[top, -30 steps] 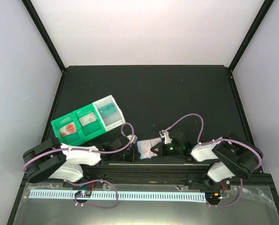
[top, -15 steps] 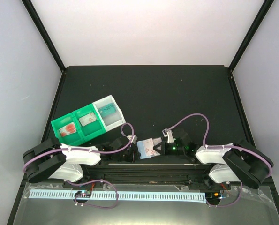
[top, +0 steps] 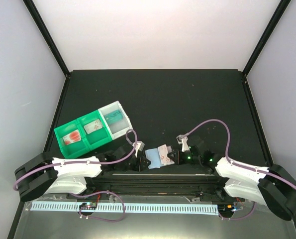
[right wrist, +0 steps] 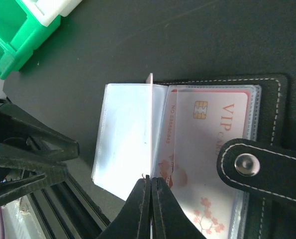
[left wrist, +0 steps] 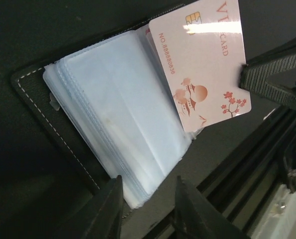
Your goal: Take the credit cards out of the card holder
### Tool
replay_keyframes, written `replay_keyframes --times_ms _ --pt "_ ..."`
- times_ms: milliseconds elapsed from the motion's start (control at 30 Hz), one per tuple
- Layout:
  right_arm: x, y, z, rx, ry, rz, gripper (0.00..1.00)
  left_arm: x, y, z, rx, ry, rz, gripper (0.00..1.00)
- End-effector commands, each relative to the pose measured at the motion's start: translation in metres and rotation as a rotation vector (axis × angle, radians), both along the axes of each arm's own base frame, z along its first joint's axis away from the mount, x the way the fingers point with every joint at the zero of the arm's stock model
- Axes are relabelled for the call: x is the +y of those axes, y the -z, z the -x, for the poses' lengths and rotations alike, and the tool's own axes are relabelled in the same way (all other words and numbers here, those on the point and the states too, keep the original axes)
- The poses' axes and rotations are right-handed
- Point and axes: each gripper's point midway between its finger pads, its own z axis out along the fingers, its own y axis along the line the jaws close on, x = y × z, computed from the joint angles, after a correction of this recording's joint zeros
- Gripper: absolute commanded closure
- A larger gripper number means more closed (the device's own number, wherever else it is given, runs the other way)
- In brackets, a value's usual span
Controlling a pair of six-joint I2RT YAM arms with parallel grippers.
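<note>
- On the card holder (left wrist: 113, 124), found a stack of pale-blue, slightly translucent plastic sleeves. They were glossy, rectangular and round-cornered, spread open from a centre fold.
- Under those sleeves, noted a black leather-like cover (left wrist: 65, 134) with white stitching along its rim, plus a rounded strap (right wrist: 257, 164) carrying a shiny metal snap.
- Over the holder's fold, saw the right gripper (right wrist: 149, 181) pinched tight on a thin, stiff whitish-pink card (left wrist: 202, 64). Read a gold chip, "VIP" lettering and reddish blossom print on its face. Could not tell whether its inner edge had cleared the sleeves.
- Inside a sleeve on the strap side of the fold, spotted a second card (right wrist: 207, 129) with the same print.
- At the holder's left edge, saw the left gripper (left wrist: 148, 181) with fingers narrowly parted, just short of the sleeves with nothing between them.
- Left of the holder and farther back, made out a green two-compartment tray (top: 83, 134) joined to a white bin (top: 115, 118). Both looked like hard plastic, on the same matte black table (top: 187, 99) as the holder.
</note>
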Motion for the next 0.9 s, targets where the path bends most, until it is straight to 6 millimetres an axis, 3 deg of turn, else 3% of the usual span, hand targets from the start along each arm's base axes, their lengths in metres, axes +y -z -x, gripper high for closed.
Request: replay_keyframes --times_ms 0,100,233,467,700,867 --pt "-0.008 -0.011 -0.004 -0.059 -0.013 0.063 0.99 -0.007 -0.022 -0.002 -0.036 0.023 0.036 0.62" --pt "-0.009 -0.022 -0.001 -0.092 -0.050 0.069 0.99 -0.010 -0.038 -0.002 -0.074 0.049 0.057 0.50" --pt "-0.007 -0.041 0.007 -0.146 -0.123 0.056 0.99 -0.008 -0.061 -0.002 -0.131 0.066 0.084 0.42" --pt "0.009 -0.072 0.045 -0.158 -0.364 -0.074 0.99 0.004 -0.096 0.011 -0.196 0.128 0.149 0.33" --pt "0.021 -0.090 0.071 -0.125 -0.496 -0.245 0.99 0.025 -0.132 0.032 -0.284 0.216 0.205 0.30" --pt "0.025 -0.094 0.083 -0.088 -0.564 -0.311 0.99 0.032 -0.142 0.036 -0.271 0.229 0.233 0.37"
